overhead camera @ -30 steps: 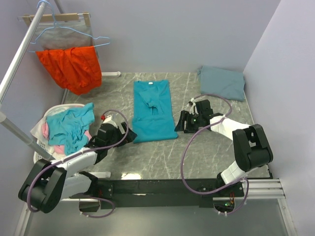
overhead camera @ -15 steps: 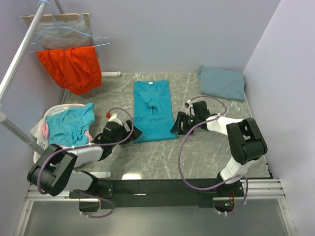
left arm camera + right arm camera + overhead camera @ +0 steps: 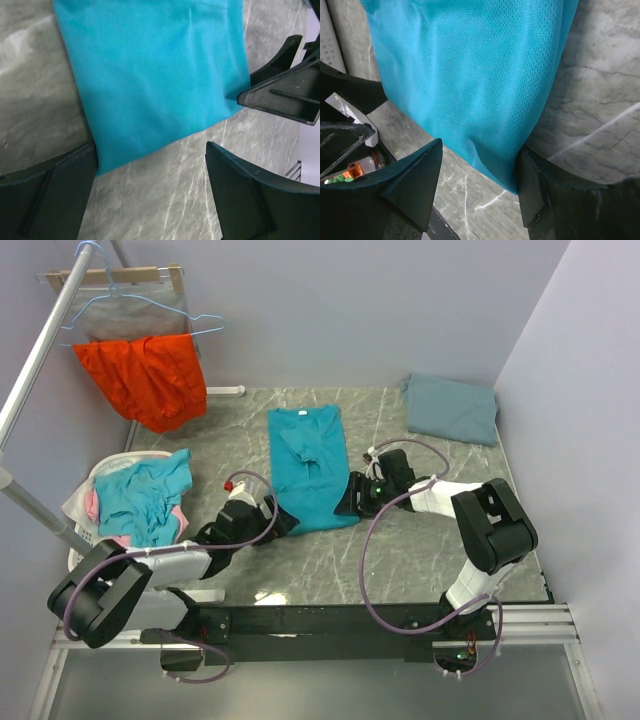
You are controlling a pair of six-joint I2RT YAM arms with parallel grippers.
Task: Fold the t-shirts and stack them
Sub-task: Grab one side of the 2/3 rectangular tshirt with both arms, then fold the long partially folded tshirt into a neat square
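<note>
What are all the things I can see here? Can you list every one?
teal t-shirt: one, bright teal, lying flat mid-table, folded narrow
grey-blue t-shirt: one, slate grey-blue, folded, far right corner
orange-red garment: one, hanging at far left
wire hangers: light blue, above the orange-red garment, number unclear
basket: one, white, at the left edge
clothes heap: teal and pink, in the basket
table: one, grey marbled
left arm: one, black and white, jaws open at the teal t-shirt's near left corner
right arm: one, black and white, jaws open around its near right corner
</note>
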